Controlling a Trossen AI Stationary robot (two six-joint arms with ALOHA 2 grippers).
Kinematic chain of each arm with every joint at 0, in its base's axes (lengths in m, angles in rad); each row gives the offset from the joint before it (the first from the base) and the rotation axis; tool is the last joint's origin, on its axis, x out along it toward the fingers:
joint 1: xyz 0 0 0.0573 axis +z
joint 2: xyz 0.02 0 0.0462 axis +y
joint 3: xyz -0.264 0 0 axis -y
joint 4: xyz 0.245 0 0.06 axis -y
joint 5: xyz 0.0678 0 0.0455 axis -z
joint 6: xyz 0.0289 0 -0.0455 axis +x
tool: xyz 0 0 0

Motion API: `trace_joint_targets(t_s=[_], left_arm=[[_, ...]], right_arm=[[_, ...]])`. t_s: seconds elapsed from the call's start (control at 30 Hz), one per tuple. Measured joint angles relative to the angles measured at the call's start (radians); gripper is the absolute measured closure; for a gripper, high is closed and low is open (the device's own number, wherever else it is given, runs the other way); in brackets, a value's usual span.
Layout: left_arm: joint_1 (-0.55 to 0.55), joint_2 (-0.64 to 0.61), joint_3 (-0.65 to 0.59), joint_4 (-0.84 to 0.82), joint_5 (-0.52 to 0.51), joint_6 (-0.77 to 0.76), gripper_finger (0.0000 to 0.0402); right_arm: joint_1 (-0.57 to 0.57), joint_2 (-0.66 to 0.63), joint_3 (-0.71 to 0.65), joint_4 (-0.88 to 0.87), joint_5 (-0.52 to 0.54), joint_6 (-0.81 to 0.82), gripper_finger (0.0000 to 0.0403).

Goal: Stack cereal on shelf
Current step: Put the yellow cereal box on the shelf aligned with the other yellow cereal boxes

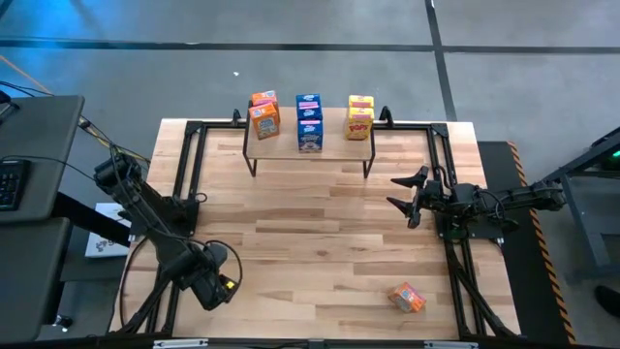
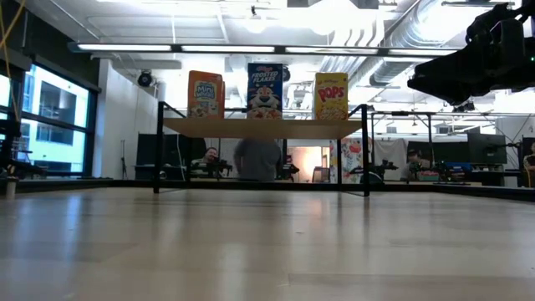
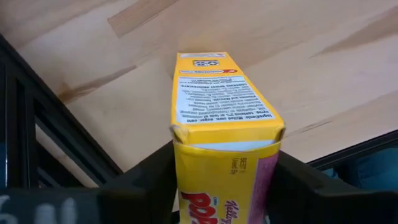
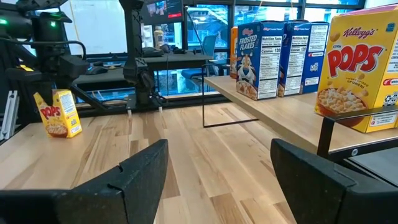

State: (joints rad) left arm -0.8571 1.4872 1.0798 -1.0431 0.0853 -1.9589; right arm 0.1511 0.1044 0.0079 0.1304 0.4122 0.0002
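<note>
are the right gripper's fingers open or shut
Open. The right gripper shows a wide empty gap between its two fingers in its wrist view, and the high view shows them spread over the table.

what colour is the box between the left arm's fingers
Yellow, with red Pops lettering; the Pops box shows best in the left wrist view, between the left gripper's fingers.

wooden table [image 1: 320, 233], keyboard [image 1: 10, 182], seated people [image 2: 257, 159]
</note>
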Motion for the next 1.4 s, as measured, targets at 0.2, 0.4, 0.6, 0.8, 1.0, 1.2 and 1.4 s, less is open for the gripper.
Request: trace_joint_targets(t_s=[0.2, 0.4, 0.6, 0.8, 1.0, 1.2, 1.4], left_arm=[[0.027, 0.0, 0.0, 0.008, -0.006, 0.071, 0.0244], [0.1, 0.0, 0.0, 0.011, -0.02, 0.222, 0.0249], [0.221, 0.0, 0.028, 0.011, -0.036, 0.481, 0.0249], [0.375, -0.001, 0.09, 0.019, -0.139, 0.769, 0.0249], [0.523, -0.001, 0.144, 0.027, -0.175, 1.029, 0.0249], [0.644, -0.001, 0.179, 0.114, -0.176, 1.276, 0.0249], [0.737, -0.001, 0.202, 0.214, -0.169, 1.477, 0.0249]], right_arm=[[0.0, 0.0, 0.0, 0.0, 0.0, 0.0, 0.0126], [0.0, 0.0, 0.0, 0.0, 0.0, 0.0, 0.0126], [0.0, 0.0, 0.0, 0.0, 0.0, 0.0, 0.0126], [0.0, 0.0, 0.0, 0.0, 0.0, 0.0, 0.0126], [0.0, 0.0, 0.0, 0.0, 0.0, 0.0, 0.0126], [0.0, 0.0, 0.0, 0.0, 0.0, 0.0, 0.0126], [0.0, 0.0, 0.0, 0.0, 0.0, 0.0, 0.0126]])
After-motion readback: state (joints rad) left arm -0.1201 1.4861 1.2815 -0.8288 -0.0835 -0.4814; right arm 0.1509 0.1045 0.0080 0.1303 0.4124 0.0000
